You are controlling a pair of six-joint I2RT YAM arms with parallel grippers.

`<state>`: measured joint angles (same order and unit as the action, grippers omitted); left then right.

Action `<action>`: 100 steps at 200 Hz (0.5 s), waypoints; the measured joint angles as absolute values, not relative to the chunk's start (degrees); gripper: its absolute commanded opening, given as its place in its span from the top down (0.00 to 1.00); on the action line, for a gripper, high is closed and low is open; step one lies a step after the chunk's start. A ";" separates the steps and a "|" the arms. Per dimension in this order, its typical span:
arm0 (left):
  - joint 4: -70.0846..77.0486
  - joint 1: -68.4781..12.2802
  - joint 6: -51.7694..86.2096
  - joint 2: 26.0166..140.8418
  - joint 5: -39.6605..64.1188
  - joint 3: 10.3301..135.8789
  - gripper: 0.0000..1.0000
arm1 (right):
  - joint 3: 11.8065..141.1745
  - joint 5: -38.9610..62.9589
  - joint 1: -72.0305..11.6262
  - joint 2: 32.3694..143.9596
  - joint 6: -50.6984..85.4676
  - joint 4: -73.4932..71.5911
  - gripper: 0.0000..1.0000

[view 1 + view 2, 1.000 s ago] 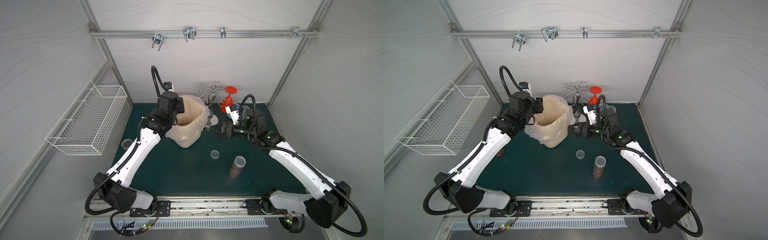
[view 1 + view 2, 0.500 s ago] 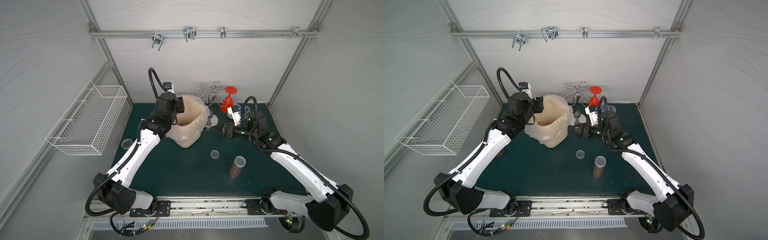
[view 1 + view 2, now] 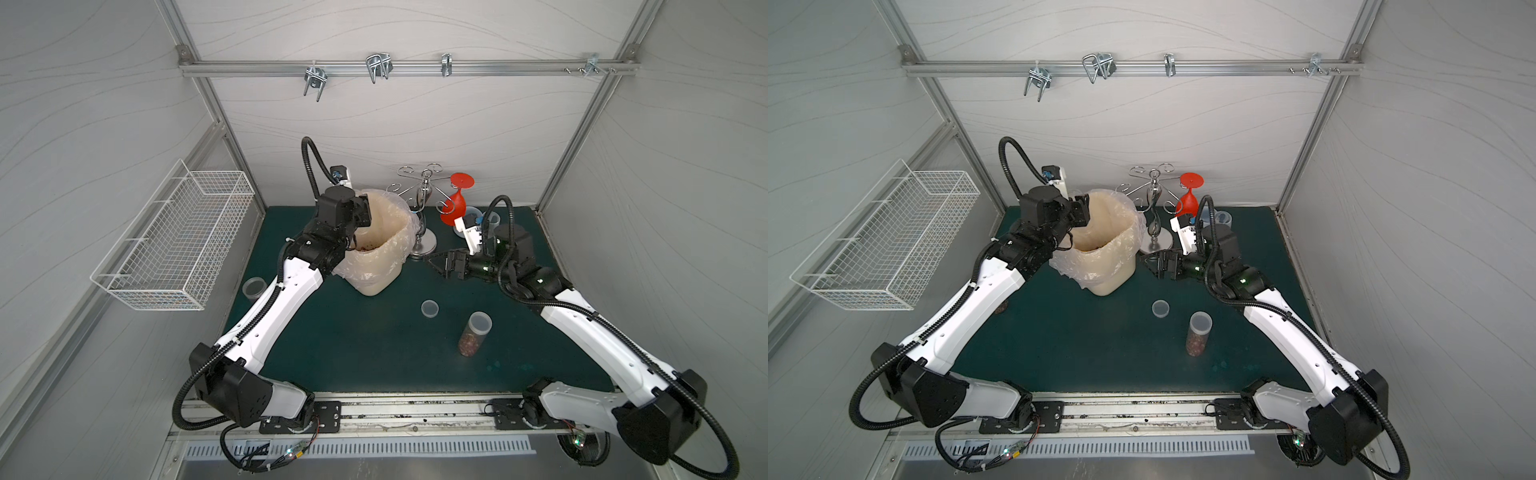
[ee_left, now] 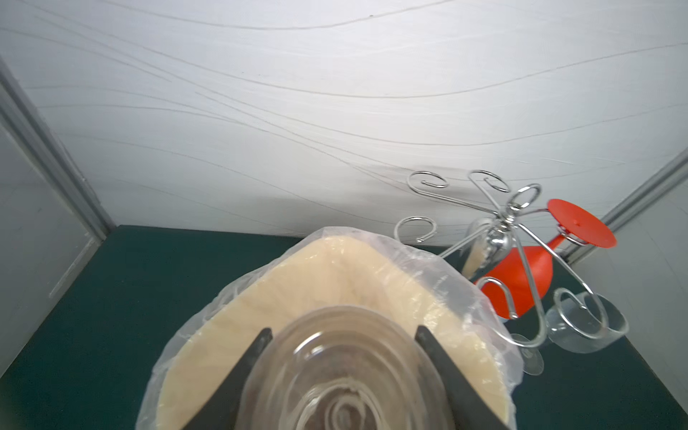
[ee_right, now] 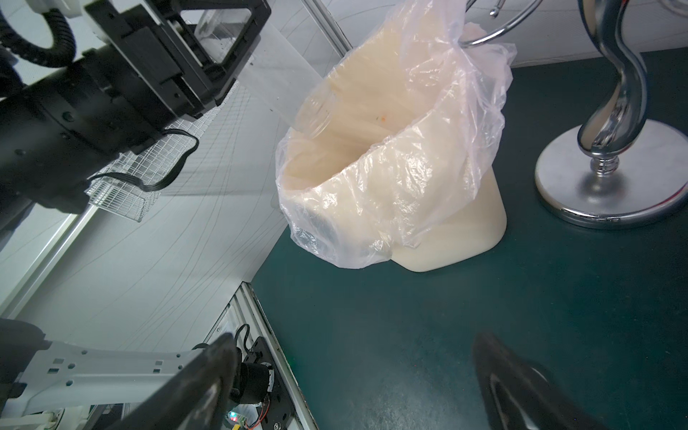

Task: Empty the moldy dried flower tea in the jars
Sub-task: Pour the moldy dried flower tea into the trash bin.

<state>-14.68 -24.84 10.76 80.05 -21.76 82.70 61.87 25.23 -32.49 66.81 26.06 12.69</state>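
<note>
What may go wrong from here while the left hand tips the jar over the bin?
1. The jar is tilted with its mouth at the bag rim; what pours out may land on the mat.
2. The open right hand hovers near the metal stand; a bump may shake the hanging red glass.

No text, label, brand, number or sign can be read anywhere in these views

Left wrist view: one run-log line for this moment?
left tool: shut on jar, tipped mouth-down over lined bin | right tool: open, empty | tall jar: lidded, tea inside, upright
</note>
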 measured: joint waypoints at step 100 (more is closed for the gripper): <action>-15.55 -25.41 9.96 80.01 -24.18 82.41 1.00 | 61.84 25.15 -32.32 66.57 25.58 13.02 0.01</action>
